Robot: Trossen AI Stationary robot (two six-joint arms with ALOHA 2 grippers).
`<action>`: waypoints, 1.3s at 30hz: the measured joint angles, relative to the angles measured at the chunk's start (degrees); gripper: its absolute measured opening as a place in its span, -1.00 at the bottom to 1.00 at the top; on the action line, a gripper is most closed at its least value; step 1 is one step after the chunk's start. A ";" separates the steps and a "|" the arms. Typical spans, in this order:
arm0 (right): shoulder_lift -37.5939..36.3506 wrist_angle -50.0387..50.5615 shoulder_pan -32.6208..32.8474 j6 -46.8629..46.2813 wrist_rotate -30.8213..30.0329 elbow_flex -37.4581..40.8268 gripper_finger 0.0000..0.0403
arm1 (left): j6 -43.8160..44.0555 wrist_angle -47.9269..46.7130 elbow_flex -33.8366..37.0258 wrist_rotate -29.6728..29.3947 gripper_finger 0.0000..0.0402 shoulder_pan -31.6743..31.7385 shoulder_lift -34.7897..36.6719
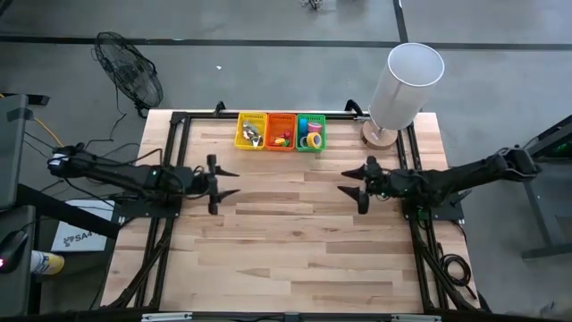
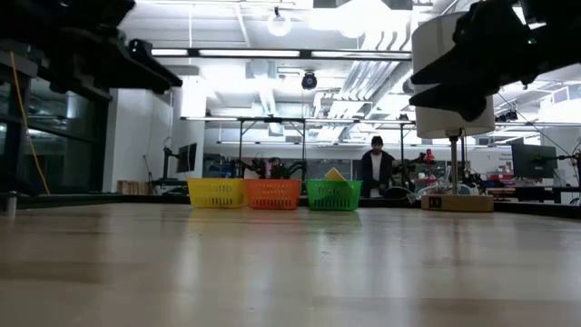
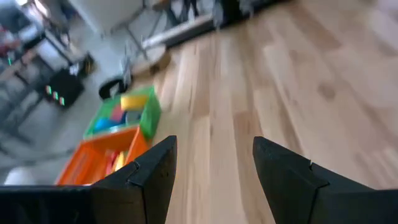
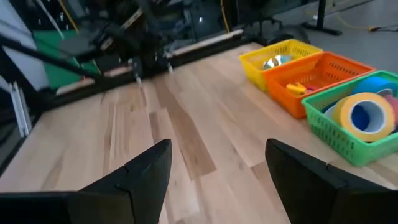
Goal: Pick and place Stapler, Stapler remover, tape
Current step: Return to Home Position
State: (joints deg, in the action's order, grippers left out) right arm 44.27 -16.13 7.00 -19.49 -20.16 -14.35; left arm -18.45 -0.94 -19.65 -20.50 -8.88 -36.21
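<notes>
— At the top centre of the high view, three baskets stand touching in a row: the yellow basket (image 1: pixel 246 121), the orange basket (image 1: pixel 281 121) and the green basket (image 1: pixel 323 134). Where is the tape?
— The tape (image 4: pixel 364 115) lies in the green basket; a yellow roll and a blue one show in the right wrist view. In the yellow basket lie grey pieces, I think staple removers (image 4: pixel 273 61).
— Which step is this, in your judgement?
— The sorting looks finished, so the step in hand seems the return of the arms to rest. The next move calls only for a calm retreat, with no new grasp.
— And the jaws?
— The left gripper (image 1: pixel 214 184), at centre-left of the frame, has its jaws wide apart and holds nothing. The right gripper (image 1: pixel 362 185), at centre-right, is the same: spread, touching nothing. Both hang above the table (image 1: pixel 286 250), well apart from the baskets.
</notes>
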 joint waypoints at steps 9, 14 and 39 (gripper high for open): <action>-1.24 -11.93 -5.26 1.32 6.08 6.87 0.25 | -5.30 13.28 7.70 -4.92 0.03 -3.89 2.72; -1.27 -15.48 -7.52 0.84 7.13 9.72 0.25 | -5.17 14.46 9.82 -4.11 0.03 -3.98 4.47; -13.54 -7.08 -19.37 1.52 16.07 13.81 0.25 | -8.63 0.09 16.65 -7.00 0.03 -3.89 33.05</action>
State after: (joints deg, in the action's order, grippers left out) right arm 30.73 -23.21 -12.37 -17.98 -4.10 -0.54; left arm -27.08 -0.84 -2.99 -27.49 -12.78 -3.16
